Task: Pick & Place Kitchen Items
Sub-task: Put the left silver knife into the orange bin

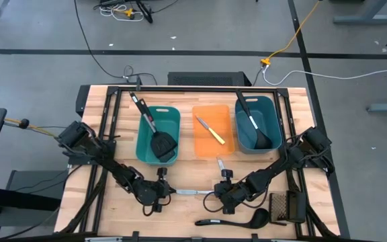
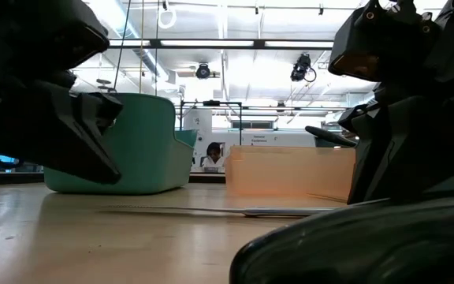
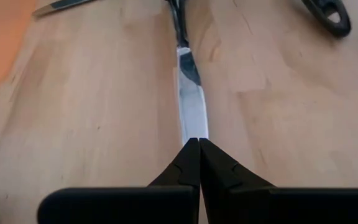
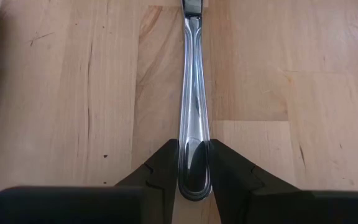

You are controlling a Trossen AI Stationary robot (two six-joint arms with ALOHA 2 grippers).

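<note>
A small silver knife (image 1: pixel 190 192) lies flat on the wooden table near the front, between my two grippers; it also shows in the low view (image 2: pixel 211 210). My left gripper (image 1: pixel 166 192) is shut at its blade tip. My right gripper (image 1: pixel 212 195) is part open around its handle end. A second silver knife (image 1: pixel 220 163) lies in front of the orange bin (image 1: pixel 203 149). A black ladle (image 1: pixel 237 218) lies by the front edge. A black spatula (image 1: pixel 158 140) rests in the left teal bin (image 1: pixel 175 115), a yellow-handled knife (image 1: pixel 211 130) in the orange bin, and a black utensil (image 1: pixel 254 126) in the right teal bin (image 1: pixel 272 111). My left gripper has its shut fingertips (image 3: pixel 185 158) at the blade's tip (image 3: pixel 192 127). It comes low from the table's left, along the knife. Whether the blade is pinched between them or only touched, I cannot tell. The blade lies on the table. My right gripper has the rounded end of the knife's handle (image 4: pixel 193 158) between its two fingers (image 4: pixel 161 163), one on each long side. The fingers come low from the table's right, along the knife. The knife lies flat on the table.
A dark rectangular mesh object (image 1: pixel 284 206) lies at the front right beside my right arm. The three bins stand in a row at the table's far middle. The ladle's handle end (image 3: pixel 329 14) lies close beside the small knife. Bare wood shows at the front left.
</note>
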